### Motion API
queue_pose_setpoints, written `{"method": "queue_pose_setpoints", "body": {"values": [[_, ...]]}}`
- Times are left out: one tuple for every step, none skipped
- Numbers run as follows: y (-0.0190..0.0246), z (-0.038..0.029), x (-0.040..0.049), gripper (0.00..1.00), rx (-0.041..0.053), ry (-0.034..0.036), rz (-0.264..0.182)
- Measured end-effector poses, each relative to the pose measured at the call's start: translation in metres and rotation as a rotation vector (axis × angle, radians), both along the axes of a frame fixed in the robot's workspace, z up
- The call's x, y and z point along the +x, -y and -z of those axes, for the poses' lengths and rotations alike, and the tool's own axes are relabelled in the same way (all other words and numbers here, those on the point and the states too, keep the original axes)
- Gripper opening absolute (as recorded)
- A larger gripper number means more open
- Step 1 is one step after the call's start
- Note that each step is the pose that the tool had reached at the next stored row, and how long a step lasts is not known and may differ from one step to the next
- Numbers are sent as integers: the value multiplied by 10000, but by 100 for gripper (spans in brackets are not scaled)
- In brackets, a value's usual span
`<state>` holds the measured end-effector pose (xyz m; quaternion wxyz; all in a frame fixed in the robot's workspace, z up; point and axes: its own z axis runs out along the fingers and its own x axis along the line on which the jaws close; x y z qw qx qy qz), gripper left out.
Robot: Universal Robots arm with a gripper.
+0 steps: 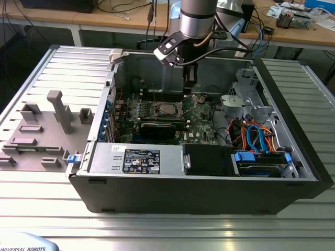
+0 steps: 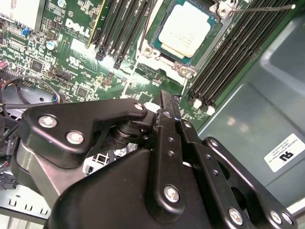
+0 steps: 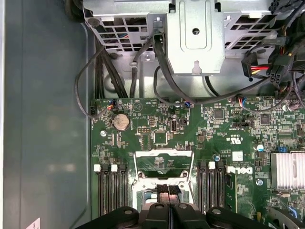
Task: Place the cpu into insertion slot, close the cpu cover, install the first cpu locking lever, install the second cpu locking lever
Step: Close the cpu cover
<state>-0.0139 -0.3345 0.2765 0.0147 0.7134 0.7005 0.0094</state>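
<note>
My gripper [image 3: 168, 190] is pressed shut: in the first wrist view the two black fingers [image 3: 159, 212] meet along a thin seam with nothing visible between them. In the exterior view the gripper [image 1: 187, 94] hangs straight down from my arm into the open computer case [image 1: 199, 193], just above the green motherboard [image 3: 157, 124].

My fingertips are right at the near edge of the cpu cover [image 3: 164, 153]. I cannot tell whether they touch it. The silver frame is swung open off the chip, and green board shows through its square window.

On the other side of my fingers, the second wrist view shows the cpu [image 2: 186, 29] lying flat in the insertion slot [image 2: 147, 49], its dull metal top bare and uncovered. A thin locking lever [image 2: 262, 8] sticks out free past the far corner of the socket, not latched down.

Long black memory slots [image 3: 110, 191] flank the socket on both sides. Further out on the board lie a round coin cell [image 3: 121, 121] and a finned heat sink [image 3: 288, 169], and beyond the board's edge a grey metal drive cage [image 3: 195, 33] with black cables looping beneath it.

In the exterior view the case lies on its side on the ribbed counter [image 1: 167, 230], with grey fixture blocks [image 1: 57, 112] at the exterior view's left.
</note>
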Motion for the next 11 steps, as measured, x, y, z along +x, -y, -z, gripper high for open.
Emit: {"method": "queue_pose_setpoints", "body": {"values": [[0,0,7,11,0,0,0],[0,0,15,11,0,0,0],[0,0,25,11,0,0,0],[0,0,36,11,0,0,1],[0,0,49,11,0,0,0],[0,0,57,11,0,0,0],[0,0,64,11,1,0,0],[0,0,68,11,0,0,1],[0,0,74,11,0,0,0],[0,0,78,11,0,0,1],[0,0,79,11,1,-1,1]]}}
